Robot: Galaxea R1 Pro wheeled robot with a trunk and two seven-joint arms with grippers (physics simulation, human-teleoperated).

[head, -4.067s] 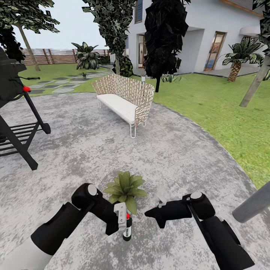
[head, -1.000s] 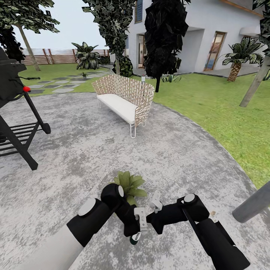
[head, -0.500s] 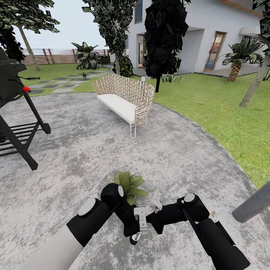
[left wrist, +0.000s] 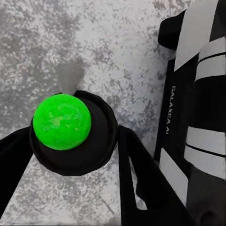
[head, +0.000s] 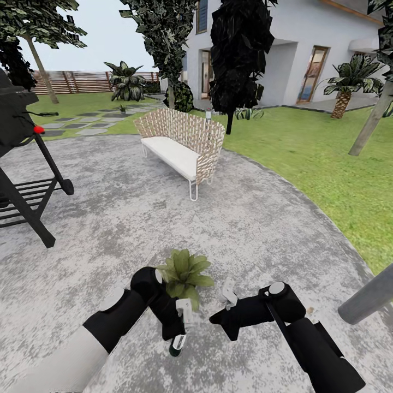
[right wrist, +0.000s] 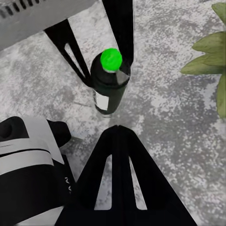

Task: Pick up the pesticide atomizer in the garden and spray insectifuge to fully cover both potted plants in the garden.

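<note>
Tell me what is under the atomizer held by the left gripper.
Beneath the atomizer, gripped by the left gripper, lies mottled grey patio paving. The right wrist view shows its base close to the paving; the bottle covers the spot beneath it, so contact cannot be told.

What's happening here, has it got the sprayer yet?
Looks like it. The left pincer is closed around the pesticide atomizer, a dark bottle with a green top, low over the paved patio beside a potted plant. The right pincer is closed and empty, facing the bottle. No whitish specks visible on the leaves, so spraying seems not yet done.
</note>
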